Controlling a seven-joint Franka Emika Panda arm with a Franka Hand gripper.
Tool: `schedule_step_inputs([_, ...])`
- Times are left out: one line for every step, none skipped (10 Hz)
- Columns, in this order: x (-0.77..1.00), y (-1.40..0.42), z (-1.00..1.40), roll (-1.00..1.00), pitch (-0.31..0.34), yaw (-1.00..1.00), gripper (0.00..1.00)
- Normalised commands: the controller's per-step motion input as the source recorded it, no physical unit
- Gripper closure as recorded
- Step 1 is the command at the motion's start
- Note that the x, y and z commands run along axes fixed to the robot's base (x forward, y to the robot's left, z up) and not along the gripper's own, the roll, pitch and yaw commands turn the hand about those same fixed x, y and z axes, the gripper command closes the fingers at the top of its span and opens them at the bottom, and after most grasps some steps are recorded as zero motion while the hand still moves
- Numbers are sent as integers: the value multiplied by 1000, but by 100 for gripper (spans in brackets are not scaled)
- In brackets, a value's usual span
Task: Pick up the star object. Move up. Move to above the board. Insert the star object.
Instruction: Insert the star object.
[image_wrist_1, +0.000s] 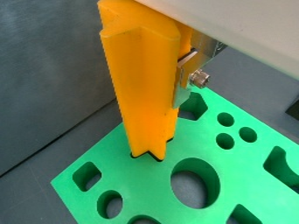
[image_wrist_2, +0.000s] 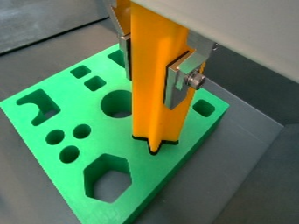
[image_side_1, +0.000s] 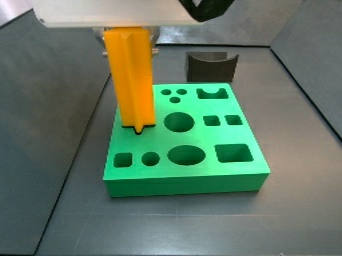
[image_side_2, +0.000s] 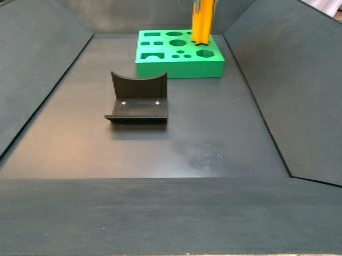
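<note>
The star object (image_wrist_1: 140, 87), a tall orange ridged peg, hangs upright with my gripper (image_wrist_2: 155, 66) shut on its upper part. Silver fingers (image_wrist_2: 181, 79) press its sides in both wrist views. Its lower end meets the green board (image_wrist_1: 128, 179) at a star-shaped hole near one edge, and the hole is hidden under the peg. How deep the end sits I cannot tell. In a side view the star object (image_side_1: 130, 80) stands over the board (image_side_1: 187, 172) at its left side, below the gripper (image_side_1: 127, 38). Far off in a side view, the star object (image_side_2: 202, 20) rises from the board (image_side_2: 181, 58).
The board's top carries round, square, hexagon and oval holes (image_wrist_2: 114, 103). A dark fixture with a U-shaped notch (image_side_2: 136, 98) stands on the grey floor apart from the board, also visible behind the board as the fixture (image_side_1: 210, 66). Sloped grey walls (image_side_2: 47, 95) ring the floor.
</note>
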Motion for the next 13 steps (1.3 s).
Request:
schedule_step_inputs([0,0,-151,63,0,0,100])
schedule_step_inputs([0,0,-129,40,0,0,100])
schedule_step_inputs([0,0,-129,26,0,0,100])
schedule_step_inputs([0,0,-157,27,-10,0,100])
schedule_step_inputs([0,0,-186,53,-16,0,100])
schedule_step_inputs([0,0,-226,89,-20,0,100])
schedule_step_inputs([0,0,-280,141,0,23,100])
schedule_step_inputs([43,0,-194,126,0,40,100])
schedule_step_inputs([160,-20,-143,137,0,103,100])
schedule_step_inputs([160,-46,-106,143,3,83,100])
schedule_step_inputs([194,-46,-97,161,16,91,100])
schedule_step_inputs([257,-46,-86,180,37,160,100])
schedule_step_inputs([186,-143,0,157,34,49,100])
